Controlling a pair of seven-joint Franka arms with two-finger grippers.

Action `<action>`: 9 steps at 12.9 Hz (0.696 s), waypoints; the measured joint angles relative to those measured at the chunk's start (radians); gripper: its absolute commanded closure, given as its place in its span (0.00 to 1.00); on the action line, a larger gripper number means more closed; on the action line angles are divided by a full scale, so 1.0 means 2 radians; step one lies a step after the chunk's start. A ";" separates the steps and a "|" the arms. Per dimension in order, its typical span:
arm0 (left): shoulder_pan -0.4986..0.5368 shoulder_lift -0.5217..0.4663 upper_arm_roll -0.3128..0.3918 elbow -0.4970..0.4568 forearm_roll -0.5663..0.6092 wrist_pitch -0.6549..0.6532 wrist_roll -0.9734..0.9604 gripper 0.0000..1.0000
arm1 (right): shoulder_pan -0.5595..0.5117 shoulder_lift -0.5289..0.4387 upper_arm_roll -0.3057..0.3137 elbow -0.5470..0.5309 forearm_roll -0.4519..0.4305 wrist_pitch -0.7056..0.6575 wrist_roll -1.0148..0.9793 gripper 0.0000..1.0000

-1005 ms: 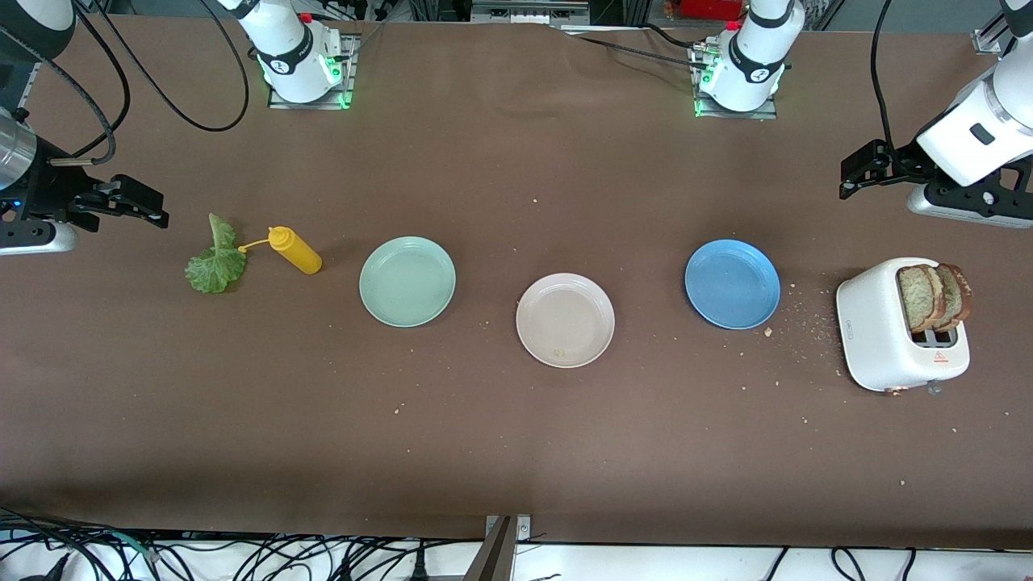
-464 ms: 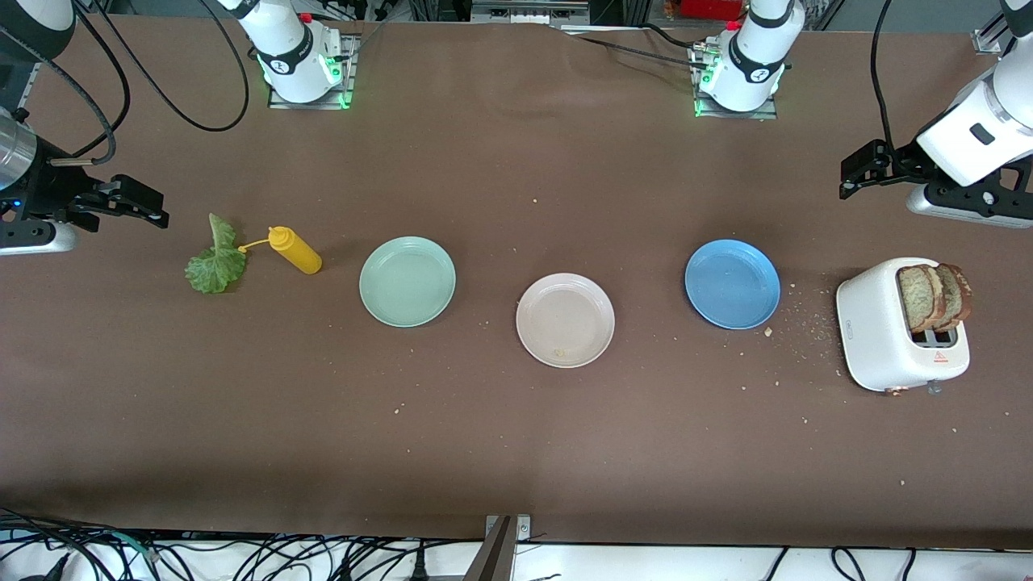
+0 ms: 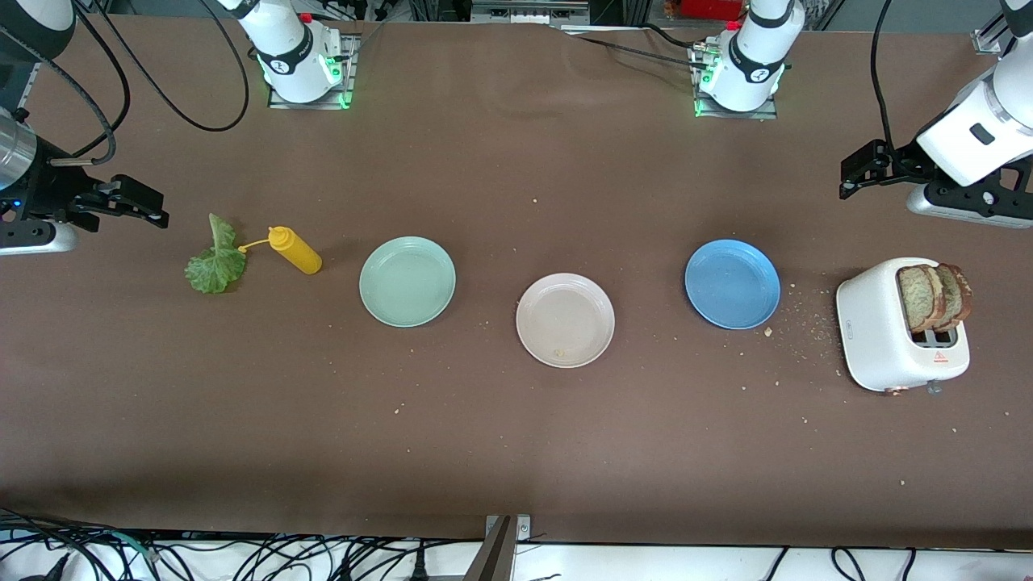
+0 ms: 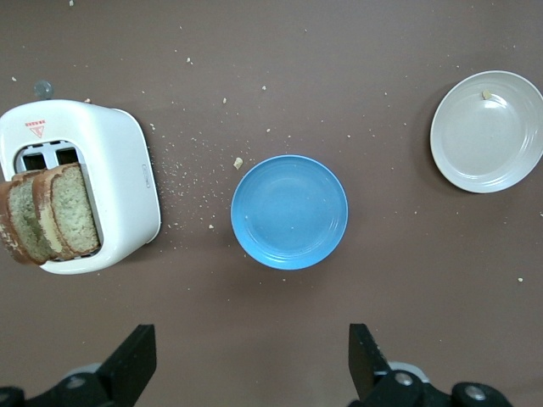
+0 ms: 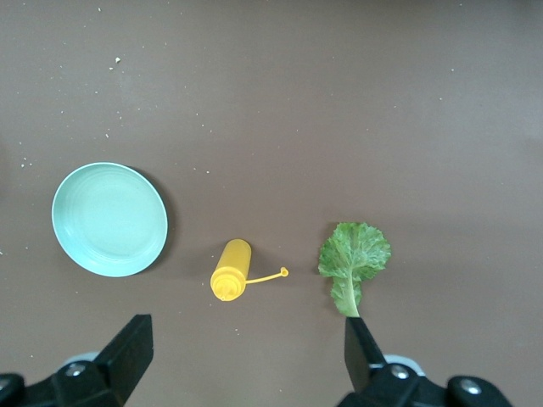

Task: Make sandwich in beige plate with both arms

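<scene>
The beige plate (image 3: 565,319) (image 4: 486,131) lies bare in the middle of the table. Two brown toast slices (image 3: 934,297) (image 4: 49,212) stand in a white toaster (image 3: 892,327) (image 4: 102,174) at the left arm's end. A green lettuce leaf (image 3: 215,262) (image 5: 354,257) lies flat at the right arm's end. My left gripper (image 3: 857,171) (image 4: 252,369) hangs open and empty above the table, between the toaster and the arm bases. My right gripper (image 3: 139,203) (image 5: 248,360) hangs open and empty above the table beside the leaf.
A blue plate (image 3: 732,283) (image 4: 289,211) lies between the beige plate and the toaster. A mint-green plate (image 3: 407,281) (image 5: 109,219) and a yellow squeeze bottle (image 3: 294,249) (image 5: 231,270) standing upright are toward the lettuce. Crumbs are scattered near the toaster.
</scene>
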 measured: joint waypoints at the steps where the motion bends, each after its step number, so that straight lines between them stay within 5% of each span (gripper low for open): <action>1: 0.000 0.000 0.000 0.000 0.000 0.000 0.000 0.00 | 0.000 0.000 0.000 0.000 0.000 0.000 0.000 0.00; 9: 0.008 0.011 0.004 0.000 -0.007 0.000 0.000 0.00 | 0.000 0.000 0.000 0.000 0.000 0.000 0.000 0.00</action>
